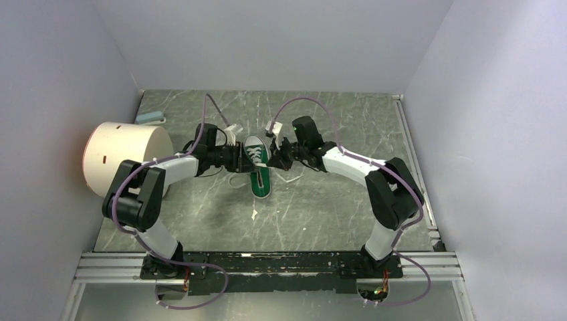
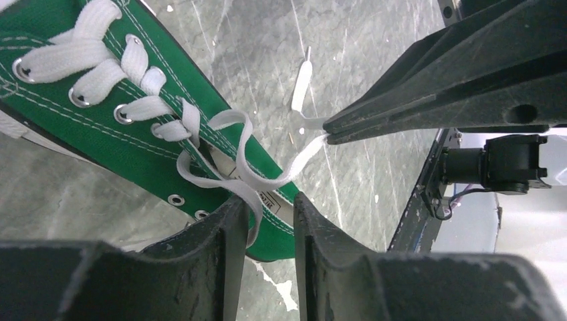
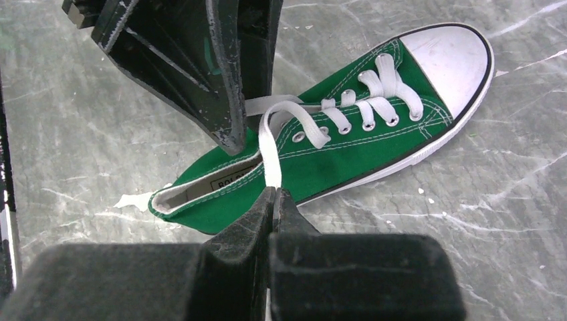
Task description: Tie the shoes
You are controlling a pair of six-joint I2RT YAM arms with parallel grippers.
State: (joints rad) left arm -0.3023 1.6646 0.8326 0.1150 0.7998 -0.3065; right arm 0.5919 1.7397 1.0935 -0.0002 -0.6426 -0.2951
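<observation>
We're over the middle of the marble-patterned table [image 1: 321, 214], where the green sneaker [image 1: 262, 179] lies on its sole between the two arms, white toe cap [image 3: 446, 60] toward the far wall and heel toward the bases. The right gripper [image 3: 275, 198] is pinched tight on one strand of the white lace [image 3: 270, 150], jaws meeting with only the flat lace between them. That strand runs in a slack curve from the top eyelets to the pinch. We judge it's held ready to put tension on the crossing over the tongue so it doesn't loosen. The loose tip [image 2: 302, 83] lies on the table well past the pinch. On the other side, the left gripper [image 2: 271, 217] hangs just beside the ankle opening with its jaws parted. The other strand runs down along the inner face of one finger [image 2: 220, 241], but the gap is plainly wider than the lace, so we call that open, not a grip (whether the strand touches the pad, we cannot tell). From the left wrist view the two strands cross once above the tongue, so we reckon the first half-knot is in hand and no bow is there yet. Next, we'd guess, the left needs a proper bite on its strand. The risk is that the strand slips out of the gap.
</observation>
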